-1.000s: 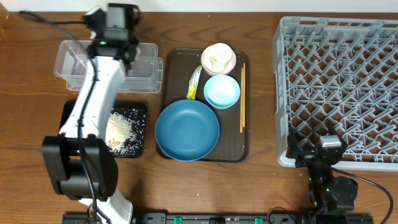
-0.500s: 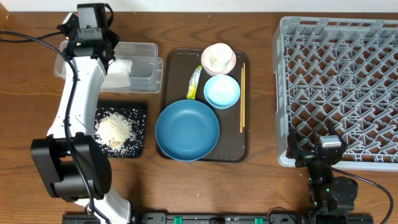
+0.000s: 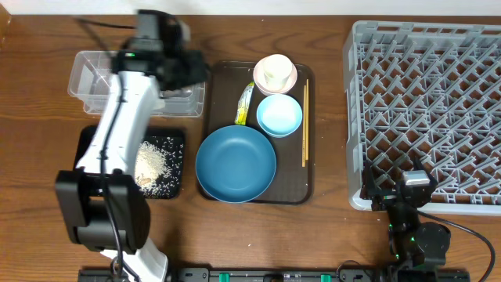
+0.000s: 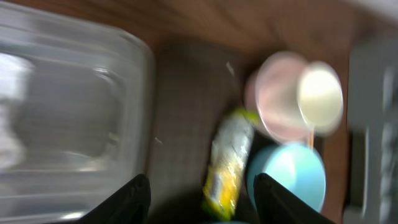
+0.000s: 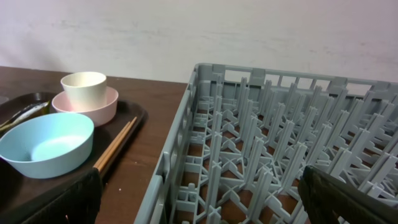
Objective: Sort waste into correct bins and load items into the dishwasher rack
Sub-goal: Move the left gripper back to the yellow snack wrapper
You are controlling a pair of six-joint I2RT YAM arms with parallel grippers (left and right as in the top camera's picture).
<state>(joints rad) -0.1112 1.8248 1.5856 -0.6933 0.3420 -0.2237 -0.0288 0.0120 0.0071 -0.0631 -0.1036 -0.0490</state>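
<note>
From above, the left gripper [image 3: 184, 69] is a blur at the 3 o'clock end of the clear box [image 3: 98, 78]. Rice [image 3: 153, 160] lies in the black tray [image 3: 180, 188] at 8 o'clock. The grey rack [image 3: 427, 102] sits at 3 o'clock.

Left wrist: the fingers are spread apart and hold nothing. The yellow wrapper [image 4: 227, 162] shows between them. The pink bowl [image 4: 264, 102] is at 1 o'clock.

Right wrist: the right gripper [image 5: 199, 205] is spread wide and empty by the rack. The chopsticks [image 5: 115, 152] are at 9 o'clock.
</note>
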